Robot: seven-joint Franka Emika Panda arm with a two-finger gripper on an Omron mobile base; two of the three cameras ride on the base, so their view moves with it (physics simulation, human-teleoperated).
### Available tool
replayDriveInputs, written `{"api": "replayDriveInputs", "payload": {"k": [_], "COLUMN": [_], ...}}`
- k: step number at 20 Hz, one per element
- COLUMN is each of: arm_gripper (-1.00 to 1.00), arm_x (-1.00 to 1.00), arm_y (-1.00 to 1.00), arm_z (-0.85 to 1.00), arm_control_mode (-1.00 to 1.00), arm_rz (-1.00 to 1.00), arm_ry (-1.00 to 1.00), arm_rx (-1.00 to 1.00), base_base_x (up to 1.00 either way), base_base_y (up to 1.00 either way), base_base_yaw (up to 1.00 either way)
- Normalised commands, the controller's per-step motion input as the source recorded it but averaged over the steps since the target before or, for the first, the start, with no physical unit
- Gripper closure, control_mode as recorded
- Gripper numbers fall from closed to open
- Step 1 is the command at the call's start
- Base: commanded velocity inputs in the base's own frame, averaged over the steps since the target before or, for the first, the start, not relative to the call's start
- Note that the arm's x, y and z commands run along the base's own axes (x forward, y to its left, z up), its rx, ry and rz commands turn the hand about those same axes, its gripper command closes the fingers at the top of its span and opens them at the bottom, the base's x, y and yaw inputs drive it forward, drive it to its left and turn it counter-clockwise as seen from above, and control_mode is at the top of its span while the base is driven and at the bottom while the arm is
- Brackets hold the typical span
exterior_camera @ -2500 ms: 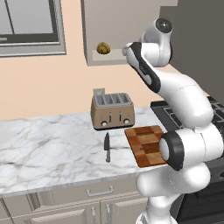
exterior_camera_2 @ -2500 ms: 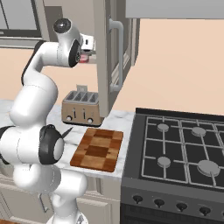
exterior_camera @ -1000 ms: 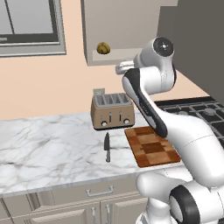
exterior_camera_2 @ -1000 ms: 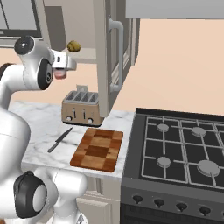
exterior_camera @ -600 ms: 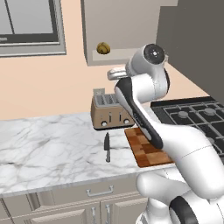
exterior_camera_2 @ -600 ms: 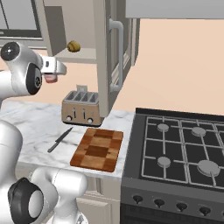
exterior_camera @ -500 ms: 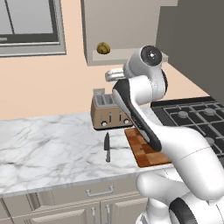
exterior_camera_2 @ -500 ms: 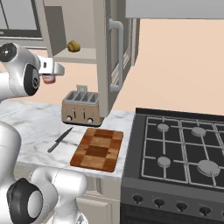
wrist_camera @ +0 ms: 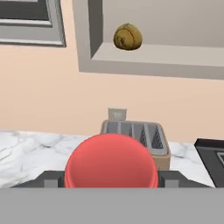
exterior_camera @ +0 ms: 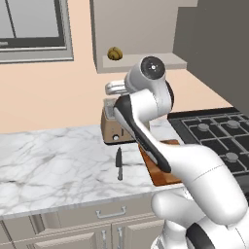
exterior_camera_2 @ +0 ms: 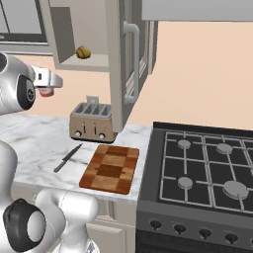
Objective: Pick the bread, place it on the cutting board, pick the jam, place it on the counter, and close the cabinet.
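Marble counter (exterior_camera: 53, 160) runs from the left edge across to the stove (exterior_camera_2: 202, 168). Going left to right along it in the left base view: bare veined slab, then a dark knife (exterior_camera: 119, 163) lying near the front edge, then the toaster (exterior_camera: 113, 127) back against the wall, then the board (exterior_camera: 158, 168) at the counter's right end, partly hidden by the arm, just beside the stove.

Above the toaster hangs the cabinet (exterior_camera: 138, 29), its door (exterior_camera_2: 118, 59) swung open. Bread (exterior_camera: 115, 53) sits on the cabinet's bottom shelf, toward the left end and near the front edge; the hand view shows it (wrist_camera: 127, 36) in the same spot, above and beyond the toaster (wrist_camera: 135, 135).

The gripper (exterior_camera_2: 47, 85) is raised well above the counter's left part in the right base view, left of the cabinet and below shelf height, apart from the bread. Its fingers are clenched on the jam (exterior_camera_2: 47, 91), a small red jar seen under the hand there, and whose round red body (wrist_camera: 110, 162) bulks large at the bottom of the hand view, between the finger tips. The jam is off the counter, in the air, above the slab in front of the toaster.

In the right base view the board (exterior_camera_2: 111, 168) lies bare, with the knife (exterior_camera_2: 67, 158) to its left.
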Motion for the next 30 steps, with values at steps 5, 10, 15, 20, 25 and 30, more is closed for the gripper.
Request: {"api": "replayDriveInputs", "payload": {"k": [5, 10, 15, 20, 25, 30], "arm_gripper": [1.0, 1.0, 1.0, 1.0, 1.0, 1.0], "arm_x": [0.0, 0.0, 0.0, 0.0, 0.0, 0.0], "arm_y": [0.31, 0.27, 0.17, 0.11, 0.17, 0.15], "arm_z": [-0.05, -0.06, -0.14, -0.22, -0.07, -0.08], "arm_control_mode": [-1.0, -1.0, -1.0, -1.0, -1.0, -1.0], "arm_rz": [0.0, 0.0, 0.0, 0.0, 0.0, 0.0], "arm_ry": [0.04, 0.08, 0.03, 0.0, 0.01, 0.01], "arm_rx": [0.01, 0.04, 0.01, 0.0, 0.01, 0.02], "base_base_x": [0.0, 0.0, 0.0, 0.0, 0.0, 0.0], "base_base_y": [0.0, 0.0, 0.0, 0.0, 0.0, 0.0], "base_base_yaw": [0.0, 0.0, 0.0, 0.0, 0.0, 0.0]}}
